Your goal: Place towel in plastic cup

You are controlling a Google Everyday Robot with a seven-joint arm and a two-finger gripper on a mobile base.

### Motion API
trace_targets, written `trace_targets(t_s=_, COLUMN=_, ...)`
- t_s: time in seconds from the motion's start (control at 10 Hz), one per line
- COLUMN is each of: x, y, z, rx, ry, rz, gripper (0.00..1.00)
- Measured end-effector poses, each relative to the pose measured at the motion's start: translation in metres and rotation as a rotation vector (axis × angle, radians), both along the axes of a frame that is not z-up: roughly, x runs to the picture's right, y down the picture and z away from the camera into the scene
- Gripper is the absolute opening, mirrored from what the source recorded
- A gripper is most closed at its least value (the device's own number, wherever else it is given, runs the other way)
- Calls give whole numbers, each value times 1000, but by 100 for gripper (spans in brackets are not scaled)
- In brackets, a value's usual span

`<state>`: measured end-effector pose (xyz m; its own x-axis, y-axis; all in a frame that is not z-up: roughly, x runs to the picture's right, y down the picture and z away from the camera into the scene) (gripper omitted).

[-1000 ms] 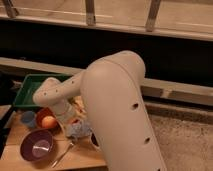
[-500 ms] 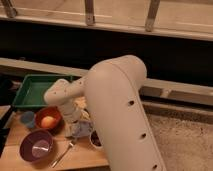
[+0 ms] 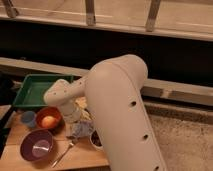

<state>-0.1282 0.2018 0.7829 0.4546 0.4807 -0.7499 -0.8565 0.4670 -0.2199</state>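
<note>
My arm (image 3: 117, 110) fills the middle of the camera view and reaches down to the wooden table (image 3: 82, 157). The gripper (image 3: 75, 122) is at the end of it, low over the table's middle, right above a crumpled grey towel (image 3: 80, 131). A small blue plastic cup (image 3: 28, 118) stands at the table's left, apart from the gripper and left of the orange bowl. Whether the towel is in the gripper's hold cannot be made out.
An orange bowl (image 3: 48, 118) holding a round fruit sits next to the cup. A purple bowl (image 3: 36, 146) is at the front left, a fork (image 3: 64, 151) beside it, a dark small bowl (image 3: 96, 141) by the arm. A green tray (image 3: 37, 90) lies behind. Yellow items (image 3: 82, 104) lie near the gripper.
The arm has shifted only slightly, and the gripper has moved a little lower above the towel. The view now shows more of the green tray.
</note>
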Motion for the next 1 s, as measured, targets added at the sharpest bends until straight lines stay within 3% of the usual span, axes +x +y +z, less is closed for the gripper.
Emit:
trace_targets(t_s=0.4, x=2, y=0, z=0, rx=-3, ry=18, rz=9, gripper=73)
trace_targets(t_s=1.0, x=1, y=10, z=33, rx=-56, ry=32, rz=56, gripper=73)
